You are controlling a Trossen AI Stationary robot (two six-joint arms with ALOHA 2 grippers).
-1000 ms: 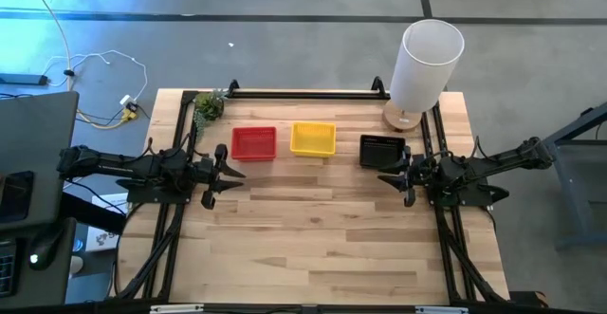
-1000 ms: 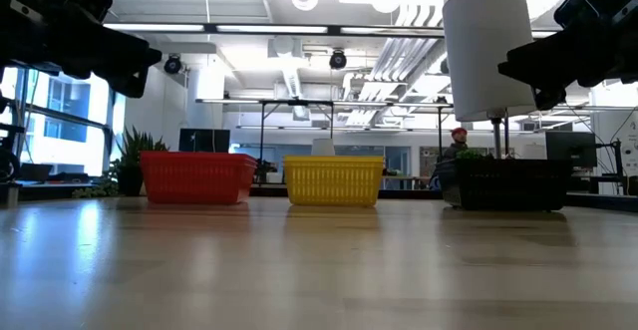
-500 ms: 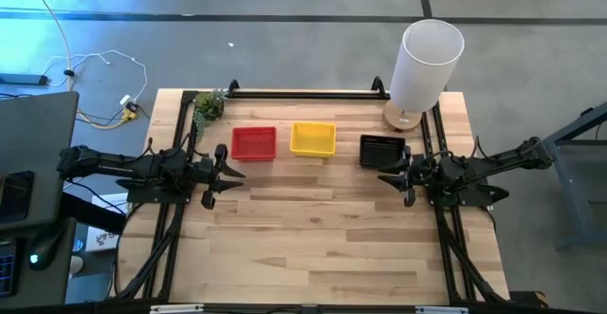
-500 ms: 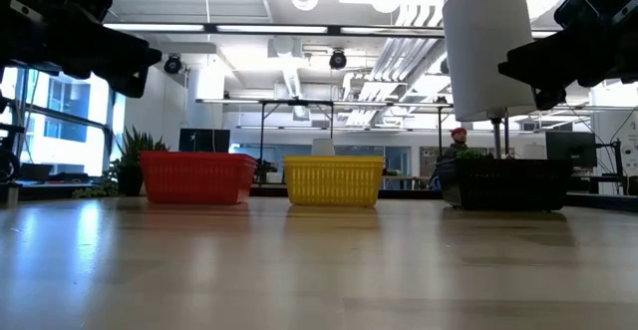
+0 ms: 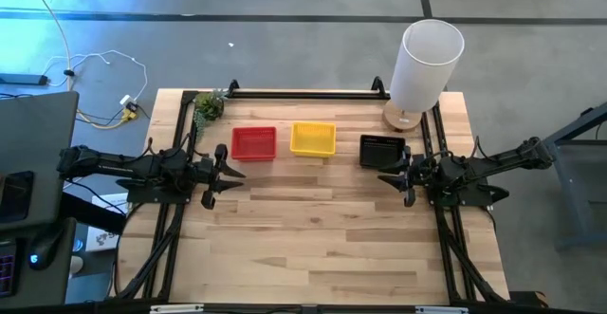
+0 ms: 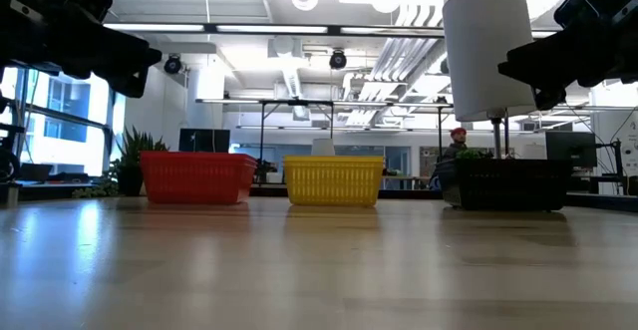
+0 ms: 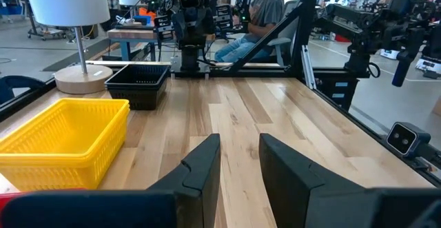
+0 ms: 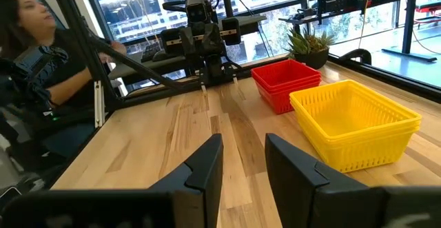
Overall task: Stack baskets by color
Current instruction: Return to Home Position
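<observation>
Three piles of baskets stand in a row on the far half of the wooden table: red baskets [image 5: 253, 142] on the left, yellow baskets [image 5: 313, 138] in the middle, black baskets [image 5: 382, 150] on the right. In the right wrist view the red baskets [image 8: 286, 83] and the yellow baskets [image 8: 355, 121] show nested rims. Each pile rests on its flat bottom. My left gripper [image 7: 239, 138] hovers level at the table's left edge, open, with nothing between its fingers. My right gripper [image 8: 243, 137] hovers level at the right edge, near the black baskets, also open with nothing in it.
A tall white cylinder [image 5: 427, 63] on a round base stands at the far right corner, just behind the black baskets. A small green plant [image 5: 209, 105] sits at the far left corner. The near half of the table [image 5: 322, 248] is bare wood. People are visible beyond the table.
</observation>
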